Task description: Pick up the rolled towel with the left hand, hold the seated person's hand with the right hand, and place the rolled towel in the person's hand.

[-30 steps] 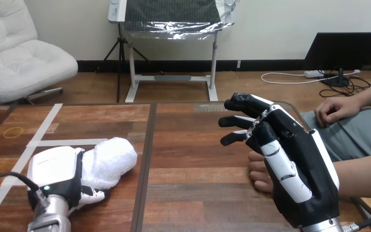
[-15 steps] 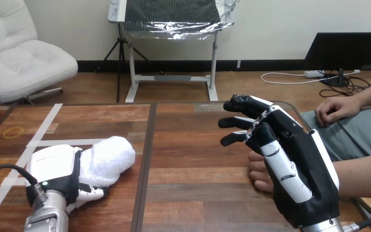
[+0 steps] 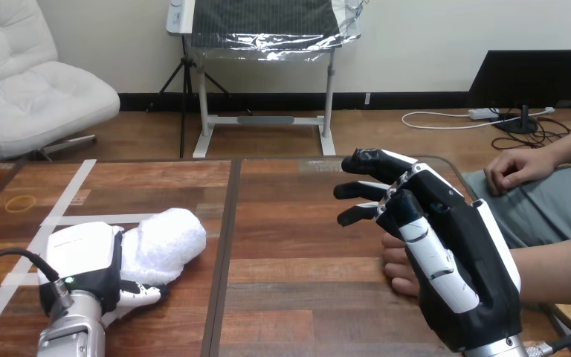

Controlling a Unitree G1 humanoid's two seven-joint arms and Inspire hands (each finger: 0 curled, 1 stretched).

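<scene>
Two hands: left hand, fingers round the fluffy rolled towel; right hand, fingers loosely open, over person's hand.

The wooden table has a seam running down its middle. White tape strips cross its left half, and a yellow rubber band lies near the far left corner. A rolled towel lies toward the near left edge. The person's hand rests by the right edge.

Wooden table, white tape strips on it. Beyond: wood floor, pale wall, white armchair left, metal stand centre, black monitor right.
</scene>
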